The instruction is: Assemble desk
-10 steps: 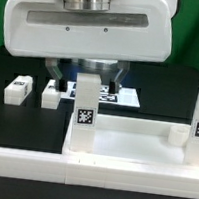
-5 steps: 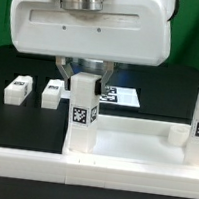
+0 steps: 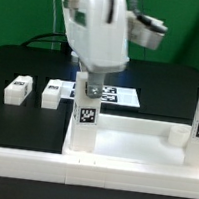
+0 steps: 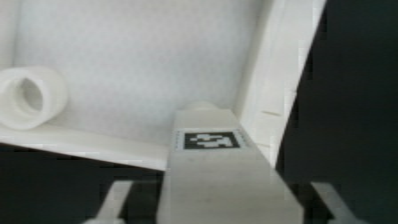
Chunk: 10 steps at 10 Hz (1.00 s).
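A: While the gripper (image 3: pixel 89 83) straddled the top of the upright leg (image 3: pixel 85 114), did it clamp it?
B: Yes; its fingers (image 4: pixel 128 200) closed on the leg's sides. That leg stood in the desk tray (image 3: pixel 132 144) by its rim; at least 2 loose legs (image 3: pixel 18 90) lay on the black tabletop (image 3: pixel 6 68) beyond.

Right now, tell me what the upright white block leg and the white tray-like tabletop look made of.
Upright white block leg: seemingly hard plastic, matte, uniform white with sharp edges. White tray-like tabletop: likely the same plastic, smooth, with a raised rim that shows seams.
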### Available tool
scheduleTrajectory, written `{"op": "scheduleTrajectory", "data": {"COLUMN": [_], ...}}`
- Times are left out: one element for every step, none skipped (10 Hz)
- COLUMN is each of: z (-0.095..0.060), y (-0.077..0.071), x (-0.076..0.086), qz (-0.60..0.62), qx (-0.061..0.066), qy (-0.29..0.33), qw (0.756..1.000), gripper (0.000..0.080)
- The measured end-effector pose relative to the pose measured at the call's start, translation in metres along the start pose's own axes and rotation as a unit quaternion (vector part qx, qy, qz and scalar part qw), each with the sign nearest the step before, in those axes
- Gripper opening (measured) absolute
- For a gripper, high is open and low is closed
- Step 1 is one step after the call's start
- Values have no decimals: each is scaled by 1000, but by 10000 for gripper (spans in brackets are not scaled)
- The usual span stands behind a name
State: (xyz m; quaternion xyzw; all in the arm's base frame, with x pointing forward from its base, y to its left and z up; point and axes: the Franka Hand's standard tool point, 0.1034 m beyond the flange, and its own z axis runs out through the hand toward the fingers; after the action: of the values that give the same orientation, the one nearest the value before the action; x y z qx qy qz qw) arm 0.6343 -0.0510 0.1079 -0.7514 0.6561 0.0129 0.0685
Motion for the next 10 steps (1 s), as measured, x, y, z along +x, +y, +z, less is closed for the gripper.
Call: {"op": "scheduleTrajectory", "data": {"z": [0, 0, 0, -1, -1, -2, 0, 0, 0, 0], "y": [-1, -1, -2, -3, -3, -3, -2, -2, -1, -1], "x": [-2, -3, -2, -1, 0, 1, 1, 1, 1, 1], "qz": [32, 60, 90, 153, 225, 257, 296, 307, 305, 300], "qx": [0, 1, 3, 6, 8, 8, 13, 18, 20, 20], "qy": [0, 0, 0, -4, -6, -3, 3, 8, 12, 12], "qw": [999, 998, 996, 988, 974, 966, 955, 952, 952, 954], "gripper": [291, 291, 291, 291, 291, 292, 303, 303, 303, 310]}}
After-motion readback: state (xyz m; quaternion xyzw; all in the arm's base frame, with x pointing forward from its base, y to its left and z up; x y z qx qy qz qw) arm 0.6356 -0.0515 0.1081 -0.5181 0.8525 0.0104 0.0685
